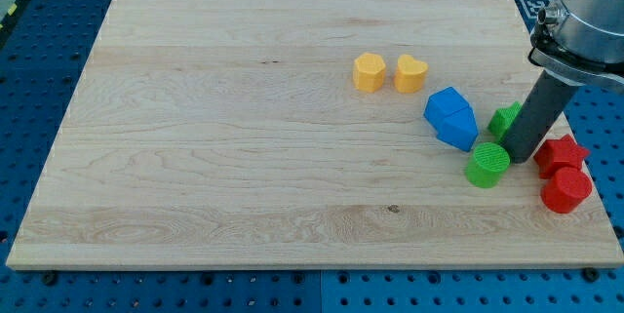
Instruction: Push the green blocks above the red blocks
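A round green block (487, 165) lies near the board's right side. A second green block (504, 120) sits just above it, partly hidden behind the rod. A red star-shaped block (561, 153) and a red rounded block (566, 190) lie at the right edge, the second below the first. My tip (521, 157) stands between the greens and the red star, close to the round green block's right side and below the other green block.
Two blue blocks (451, 117) lie together left of the greens. A yellow hexagon-like block (369, 72) and a yellow heart block (410, 74) sit above them. The wooden board's right edge (585, 157) runs just past the reds.
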`<state>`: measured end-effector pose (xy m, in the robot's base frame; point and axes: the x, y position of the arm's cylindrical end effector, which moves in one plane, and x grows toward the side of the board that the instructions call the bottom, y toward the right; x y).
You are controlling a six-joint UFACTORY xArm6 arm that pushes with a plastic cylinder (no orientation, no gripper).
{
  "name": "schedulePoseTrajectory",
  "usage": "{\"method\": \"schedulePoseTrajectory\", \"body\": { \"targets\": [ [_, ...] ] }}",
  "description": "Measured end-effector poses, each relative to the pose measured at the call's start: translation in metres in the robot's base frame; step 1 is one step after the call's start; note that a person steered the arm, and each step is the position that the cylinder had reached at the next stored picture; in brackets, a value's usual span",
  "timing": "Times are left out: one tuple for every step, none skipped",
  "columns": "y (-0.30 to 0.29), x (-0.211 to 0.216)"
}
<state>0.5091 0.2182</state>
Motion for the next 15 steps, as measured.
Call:
{"method": "schedulePoseTrajectory", "body": {
  "targets": [
    [0.0,0.029],
    [-0.003,0.049],
    [-0.04,0.053],
    [-0.056,0.033],
    [-0.039,0.004],
    [-0.024,-0.017],
    [-0.026,-0.018],
    [-0.037,-0.025],
    [-0.038,-0.053],
    [-0.026,-0.061],
    [-0.005,-0.058],
    [0.002,-0.05],
    [-0.01,-0.045],
    [-0.023,-0.032],
    [-0.025,-0.011]
  ]
}}
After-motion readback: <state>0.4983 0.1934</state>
